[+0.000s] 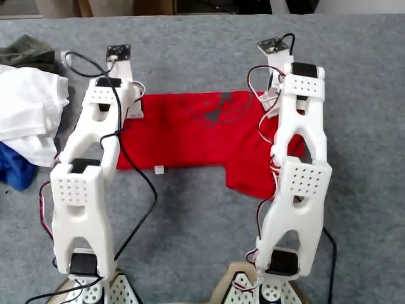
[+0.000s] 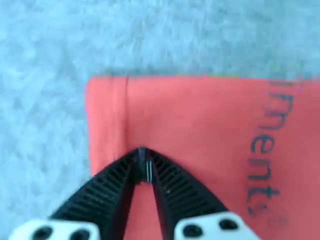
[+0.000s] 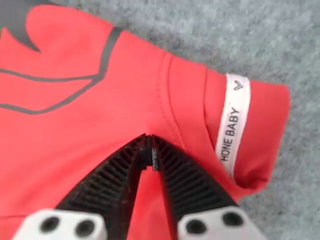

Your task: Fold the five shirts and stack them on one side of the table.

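On the grey felt-covered table [image 1: 190, 234], a flat red cotton T-shirt with dark print [image 1: 190, 136] lies at centre, the left gripper [image 2: 141, 162] pinched closed on its cloth toward 10 o'clock, the right gripper [image 3: 148, 150] likewise toward 2 o'clock, and a crumpled white shirt [image 1: 28, 107] sits at 9 o'clock.

**Your two arms reach out side by side, both grippers closed**

Seen from above, your left arm [image 1: 82, 183] and right arm [image 1: 297, 171] extend away from their bases in near-parallel lines, elbows raised and wrists tipped downward, the right one a shade farther forward. At the wrist cameras the left gripper [image 2: 142, 167] has its ribbed black fingers [image 2: 172, 187] drawn together to a point. The right gripper [image 3: 149, 152] matches it: tips meeting, no gap between them.
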Controlling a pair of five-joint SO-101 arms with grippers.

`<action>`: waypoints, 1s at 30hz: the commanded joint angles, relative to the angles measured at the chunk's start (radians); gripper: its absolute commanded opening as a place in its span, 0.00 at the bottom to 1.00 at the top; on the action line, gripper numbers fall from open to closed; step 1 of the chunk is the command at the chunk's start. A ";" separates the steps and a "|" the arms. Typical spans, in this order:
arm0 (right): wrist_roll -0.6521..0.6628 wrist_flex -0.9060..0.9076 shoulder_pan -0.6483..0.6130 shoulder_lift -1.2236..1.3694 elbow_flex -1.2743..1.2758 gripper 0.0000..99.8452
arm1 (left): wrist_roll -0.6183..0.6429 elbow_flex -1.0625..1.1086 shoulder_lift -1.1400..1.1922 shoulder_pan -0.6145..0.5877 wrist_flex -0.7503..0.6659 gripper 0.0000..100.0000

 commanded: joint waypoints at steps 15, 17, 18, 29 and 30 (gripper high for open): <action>0.044 0.048 0.005 -0.139 -0.039 0.00 | -0.006 -0.516 0.237 -0.043 0.290 0.02; 0.074 0.101 -0.002 -0.209 -0.068 0.00 | -0.008 -0.555 0.225 -0.040 0.325 0.02; 0.100 0.133 -0.005 -0.245 -0.082 0.00 | -0.008 -0.585 0.216 -0.041 0.356 0.02; 0.258 0.423 -0.002 -0.561 -0.074 0.00 | -0.008 -0.942 0.177 -0.008 0.707 0.02; 0.275 0.423 -0.001 -0.596 -0.044 0.01 | -0.008 -0.982 0.177 -0.008 0.730 0.02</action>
